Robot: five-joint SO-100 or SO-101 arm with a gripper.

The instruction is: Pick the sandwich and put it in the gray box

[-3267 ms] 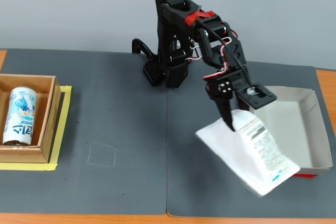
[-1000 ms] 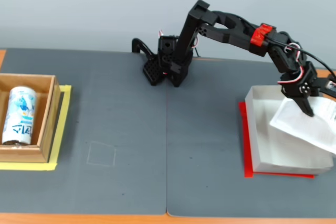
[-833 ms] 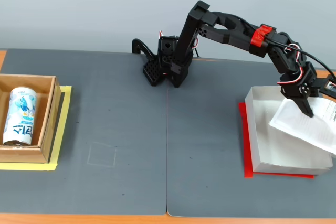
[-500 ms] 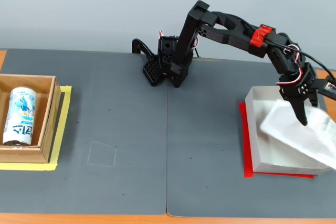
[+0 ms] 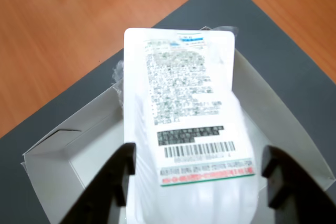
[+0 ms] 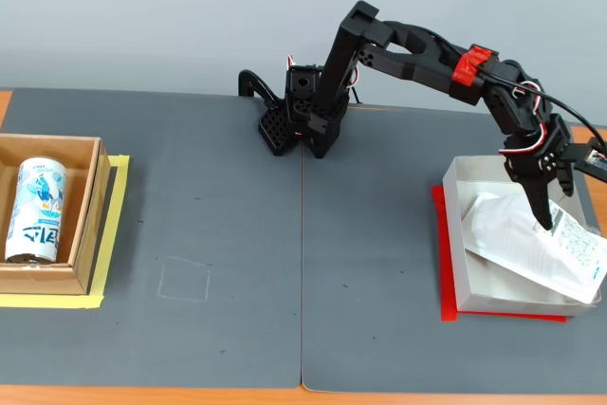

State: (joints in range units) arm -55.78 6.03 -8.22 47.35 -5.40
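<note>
The sandwich (image 6: 531,248), a flat white pack with a printed label and barcode, lies inside the gray box (image 6: 453,234) at the right of the fixed view. One end of it leans toward the box's right wall. My gripper (image 6: 555,204) hangs just above the pack, open. In the wrist view the sandwich (image 5: 184,103) lies label-up in the gray box (image 5: 58,156). My gripper (image 5: 198,153) has its two black fingers (image 5: 119,179) spread wide on either side of the pack and apart from it.
A brown box (image 6: 85,215) holding a white-blue can (image 6: 36,209) sits at the far left on yellow tape (image 6: 112,234). A red sheet (image 6: 442,263) lies under the gray box. The arm's base (image 6: 303,125) stands at the back centre of the dark mat.
The sandwich left the gripper and dropped at a tilt into the gray box. The jaws went from shut on the pack to open, while the arm stayed over the box.
</note>
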